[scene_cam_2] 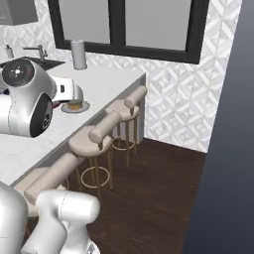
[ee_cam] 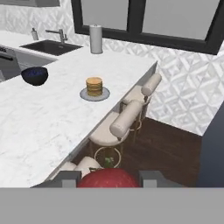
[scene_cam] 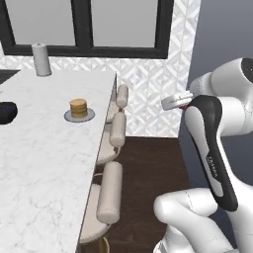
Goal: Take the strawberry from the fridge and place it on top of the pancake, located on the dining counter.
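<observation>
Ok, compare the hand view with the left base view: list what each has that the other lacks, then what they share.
Hand view alone: the strawberry held between the jaws at the bottom edge, plus a sink and tap at the far end of the counter.

Left base view alone: the robot's own white arm rising on the right.

Both: the pancake on its grey plate, the dining counter, the dark blue bowl, the beige stools, the paper towel roll and the black-framed window.

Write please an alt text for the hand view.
The fingers hold a red strawberry low in the foreground. Ahead, a pancake stack sits on the white marbled dining counter, with beige stools alongside.
</observation>
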Available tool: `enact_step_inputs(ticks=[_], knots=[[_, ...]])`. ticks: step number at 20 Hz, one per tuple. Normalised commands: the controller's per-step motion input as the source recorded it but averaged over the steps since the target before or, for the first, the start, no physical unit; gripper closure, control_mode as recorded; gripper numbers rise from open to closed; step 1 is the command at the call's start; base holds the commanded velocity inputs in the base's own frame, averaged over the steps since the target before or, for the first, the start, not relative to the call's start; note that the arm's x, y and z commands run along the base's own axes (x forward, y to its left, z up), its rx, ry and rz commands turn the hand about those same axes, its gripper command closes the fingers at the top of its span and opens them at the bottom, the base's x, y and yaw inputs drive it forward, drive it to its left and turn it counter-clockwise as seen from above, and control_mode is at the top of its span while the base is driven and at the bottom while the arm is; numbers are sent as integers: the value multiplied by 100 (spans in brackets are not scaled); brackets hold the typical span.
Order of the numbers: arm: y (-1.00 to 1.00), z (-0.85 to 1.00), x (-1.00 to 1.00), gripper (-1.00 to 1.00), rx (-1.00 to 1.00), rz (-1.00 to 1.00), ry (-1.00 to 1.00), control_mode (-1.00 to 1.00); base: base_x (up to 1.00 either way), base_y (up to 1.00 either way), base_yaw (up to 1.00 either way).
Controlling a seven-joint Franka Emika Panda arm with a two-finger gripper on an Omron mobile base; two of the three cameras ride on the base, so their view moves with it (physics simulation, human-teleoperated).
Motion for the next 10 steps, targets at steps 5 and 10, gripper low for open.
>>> enact_step_inputs(ticks=[5,10], knots=[[0,0,0,100,0,0,0,100,89,-62,52],[0,0,0,100,0,0,0,100,86,-58,54]])
